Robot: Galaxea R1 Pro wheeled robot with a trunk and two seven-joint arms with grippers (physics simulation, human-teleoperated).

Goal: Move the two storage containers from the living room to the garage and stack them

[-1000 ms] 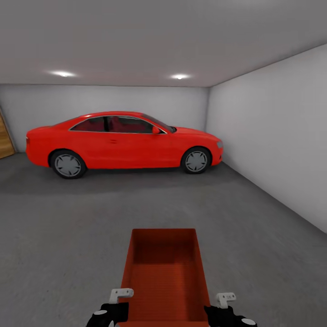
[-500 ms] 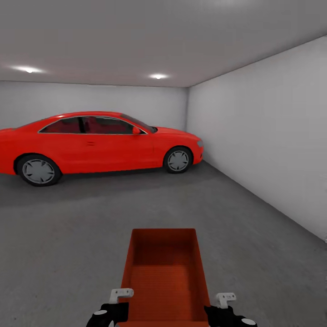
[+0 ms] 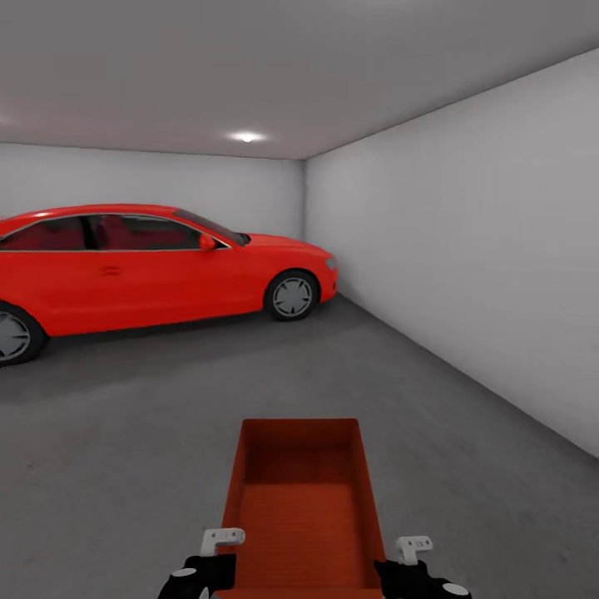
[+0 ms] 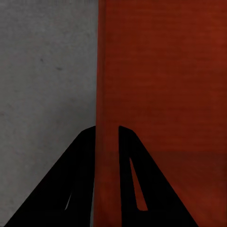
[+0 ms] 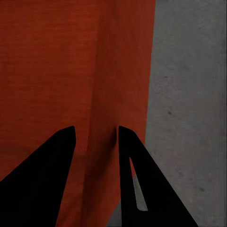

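In the head view, the whole picture has shifted compared with a second ago: the red car [image 3: 158, 270] now lies further toward the left edge with its rear cut off, the wooden door that showed beside its tail is gone from sight, and the right-hand wall [image 3: 466, 249] fills more of the scene. That is the camera turning, not the car moving. The orange-red storage container [image 3: 301, 507] sits at the same spot in the picture as before, in front of the robot and well apart from the car, open side up, with the dark grey garage floor [image 3: 466, 466] showing around it. The left gripper [image 3: 210, 559] is at the container's left wall and the right gripper [image 3: 406, 566] at its right wall, both unchanged. One ceiling light [image 3: 245, 136] shows above the car. No writing or brand mark can be read on the car or the container.

In the left wrist view, the left gripper [image 4: 107, 142] has its two dark fingers either side of the container's wall edge [image 4: 100, 71], closed onto it, one finger over the floor [image 4: 42, 71] and the other over the red inside.

In the right wrist view, the right gripper [image 5: 94, 142] likewise straddles and clamps the container's wall [image 5: 127, 71], with grey floor [image 5: 189, 94] beyond it.
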